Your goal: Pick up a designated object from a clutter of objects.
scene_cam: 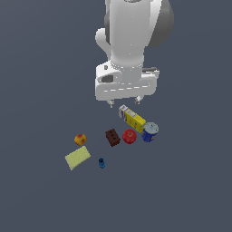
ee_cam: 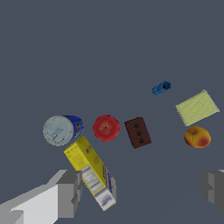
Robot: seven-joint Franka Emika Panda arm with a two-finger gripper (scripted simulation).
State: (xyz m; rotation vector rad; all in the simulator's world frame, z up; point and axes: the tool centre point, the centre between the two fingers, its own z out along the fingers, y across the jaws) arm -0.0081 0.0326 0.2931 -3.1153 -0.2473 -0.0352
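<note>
Below open claw: long glossy yellow box, white-grey end.

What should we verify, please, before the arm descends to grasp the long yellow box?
1. Jaws open: ok. The gripper shows its fingers spread wide, nothing between them.
2. Target in view: ok. The yellow box lies flat, unobstructed from above.
3. Gripper centred over the box: not ok. In the wrist view the box sits against one finger, not midway.
4. Clearance from neighbours: not ok. The blue-white can sits at the box's yellow end, and the red fruit is close by.
5. Jaws aligned across the box's narrow width: cannot tell.
6. Height above the box: cannot tell; the exterior view only shows the gripper raised.
</note>
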